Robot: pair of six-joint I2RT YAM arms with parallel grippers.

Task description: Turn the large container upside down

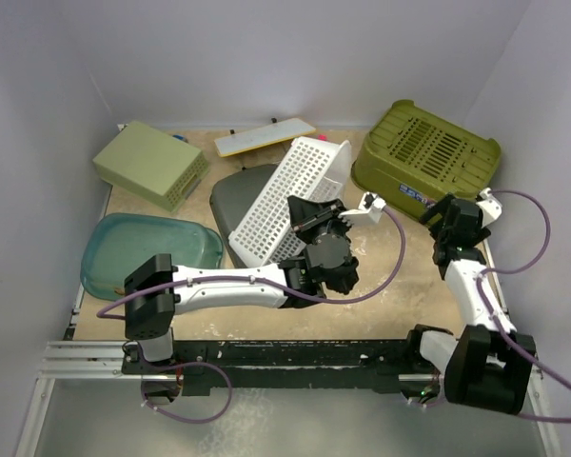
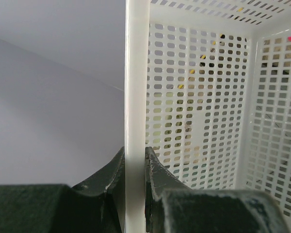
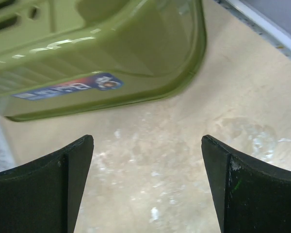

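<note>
Overhead view of a sandy desk (image 1: pixel 381 286) with two robot arms mounted at its near edge. An olive-green plastic tub sits in the far right corner of the desk. Its slotted base faces up and its rim rests on the surface, so it already lies upside down. A blue label (image 3: pixel 68 87) shows on the side facing the arms.

The right claw (image 1: pixel 449 221) hovers just on the near side of the tub. Its two dark fingers are spread wide with only bare desk between them, holding nothing and touching nothing.

Near the middle of the desk the left claw (image 1: pixel 316 221) is pinched closed on the thin rim of a white perforated basket (image 1: pixel 285 200). The basket is tilted and leans over a dark grey tub (image 1: pixel 230 195). A teal tub (image 1: pixel 143 249) lies by the left edge and a pale green box (image 1: pixel 150 164) sits near the far left corner.

Judging by how things lie, the turning over looks still under way. What seems left is for the left arm to finish it; the basket in the left claw is the large container
</note>
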